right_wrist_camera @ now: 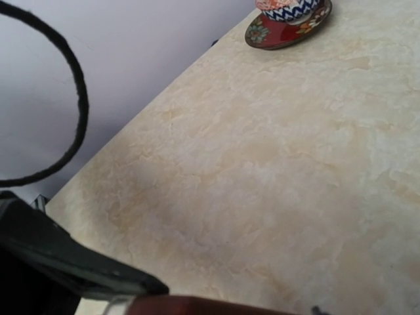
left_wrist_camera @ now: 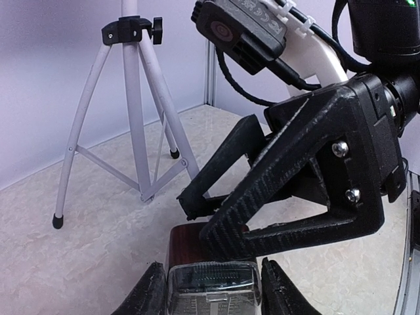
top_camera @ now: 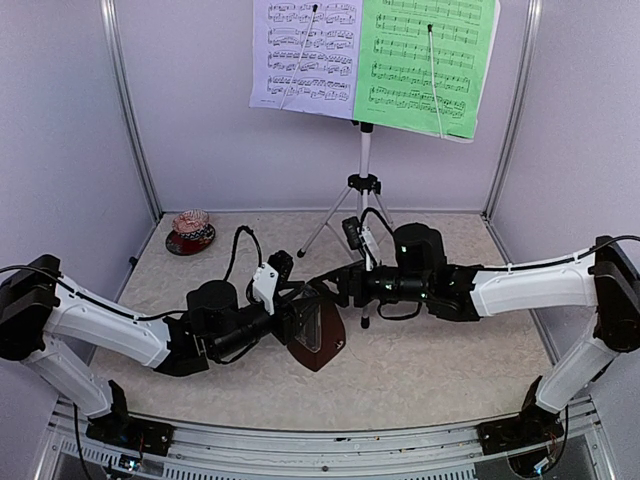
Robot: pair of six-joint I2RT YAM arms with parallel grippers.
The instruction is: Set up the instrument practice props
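Near the middle of the table (top_camera: 450, 370), just in front of the tripod feet of the music stand (top_camera: 364, 150), the brown metronome (top_camera: 322, 340) stands upright between the two arms. The left gripper (top_camera: 300, 328) grasps it: in the left wrist view its fingers (left_wrist_camera: 152, 296) press against both sides of the case. The right gripper (left_wrist_camera: 200, 222) comes in from the right with its jaws apart over the brown end of the case. I cannot tell whether they pinch it or only stand around it.

At the far side, the lavender sheet (top_camera: 303, 55) and green sheet (top_camera: 425, 65) sit side by side on the stand's desk.

I judge the metronome to be rigid and fairly heavy for its size. Its sloping sides would let a grip slide toward the narrow top, and the clear front panel looks like the fragile part. The best hold is probably low on two opposite solid faces, near the wide base, so it can be set down upright.
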